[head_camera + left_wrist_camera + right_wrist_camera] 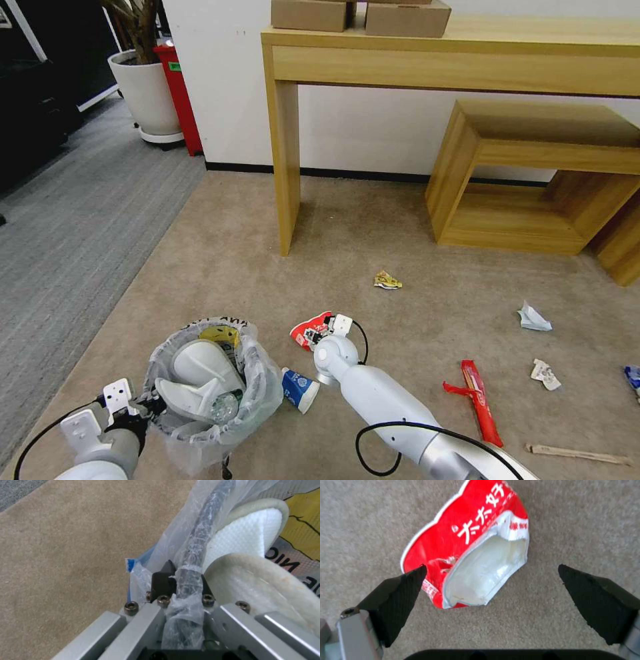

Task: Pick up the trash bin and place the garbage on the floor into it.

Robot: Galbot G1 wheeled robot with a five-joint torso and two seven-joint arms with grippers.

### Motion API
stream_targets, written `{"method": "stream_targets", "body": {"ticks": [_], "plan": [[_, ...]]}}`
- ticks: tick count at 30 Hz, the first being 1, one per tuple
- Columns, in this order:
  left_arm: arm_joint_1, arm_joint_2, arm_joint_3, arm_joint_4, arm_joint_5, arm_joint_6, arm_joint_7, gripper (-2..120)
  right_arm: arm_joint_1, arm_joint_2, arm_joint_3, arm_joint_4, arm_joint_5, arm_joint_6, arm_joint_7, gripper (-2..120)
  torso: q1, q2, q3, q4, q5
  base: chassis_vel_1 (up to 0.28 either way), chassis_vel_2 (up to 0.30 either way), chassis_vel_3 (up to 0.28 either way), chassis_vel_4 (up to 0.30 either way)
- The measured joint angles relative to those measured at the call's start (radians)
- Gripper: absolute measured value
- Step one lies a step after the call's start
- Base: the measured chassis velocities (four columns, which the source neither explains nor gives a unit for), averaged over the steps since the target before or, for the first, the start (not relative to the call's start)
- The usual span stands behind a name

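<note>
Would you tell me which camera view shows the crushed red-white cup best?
The right wrist view: the crushed red-white cup lies large between the open right gripper's fingers. The head view shows it small, partly hidden by that arm.

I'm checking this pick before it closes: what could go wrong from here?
1. The right gripper is open over the crushed red-white cup, which lies flat on the carpet and off-centre toward one finger; the fingers may slip or catch only an edge.
2. The left gripper pinches the trash bin only at its bag-covered rim; the plastic could slide and the bin tilt.
3. White slippers already crowd the bin, so a dropped cup may bounce out.
</note>
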Motion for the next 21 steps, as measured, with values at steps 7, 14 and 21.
{"method": "stream_targets", "body": {"ticks": [7,14,21], "plan": [[0.009,0.003,0.006,-0.012,-0.002,-0.005,0.004,1,0.015,0.049,0.022,-0.092,-0.039,0.017,-0.050,100,0.000,0.000,0.000,0.0001,0.0001,0.000,0.000,0.000,0.000],[0.014,0.005,0.007,-0.011,-0.002,-0.013,0.012,1,0.032,0.077,0.017,-0.127,-0.063,0.025,-0.077,89,0.000,0.000,0.000,0.0001,0.0001,0.000,0.000,0.000,0.000],[0.014,0.007,0.009,-0.012,-0.002,-0.016,0.014,1,0.045,0.089,0.019,-0.169,-0.083,0.028,-0.101,79,0.000,0.000,0.000,0.0001,0.0001,0.000,0.000,0.000,0.000]]}}
